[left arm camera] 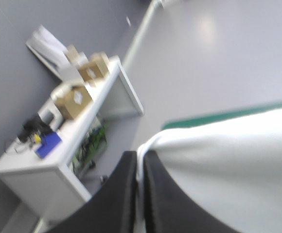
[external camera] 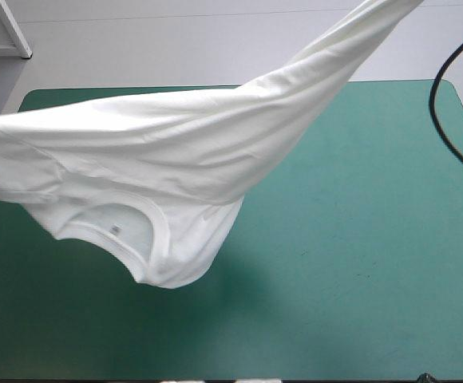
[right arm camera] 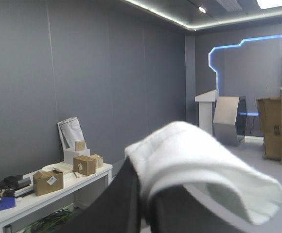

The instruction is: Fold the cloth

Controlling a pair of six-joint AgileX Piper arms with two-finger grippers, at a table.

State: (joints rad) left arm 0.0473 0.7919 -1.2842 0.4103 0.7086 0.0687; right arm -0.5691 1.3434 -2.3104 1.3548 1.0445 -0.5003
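Observation:
The white T-shirt (external camera: 176, 152) hangs stretched in the air over the teal-green table (external camera: 359, 239), running from the left edge of the high view up to the top right. Its neck opening (external camera: 124, 231) with a small label sags lowest, just above the cover. My left gripper (left arm camera: 140, 167) is shut on the T-shirt (left arm camera: 228, 165), the white sheet pinched between its black fingers (left arm camera: 121, 194). My right gripper (right arm camera: 143, 191) is raised high and shut on the T-shirt (right arm camera: 194, 160), a bunched fold draped over its fingers (right arm camera: 121, 199). Only a bit of my left gripper shows in the high view.
The table's right half and front strip lie bare under the shirt. A black cable (external camera: 447, 120) loops over the table's far right corner. The shirt's shadow falls on the cover near the middle.

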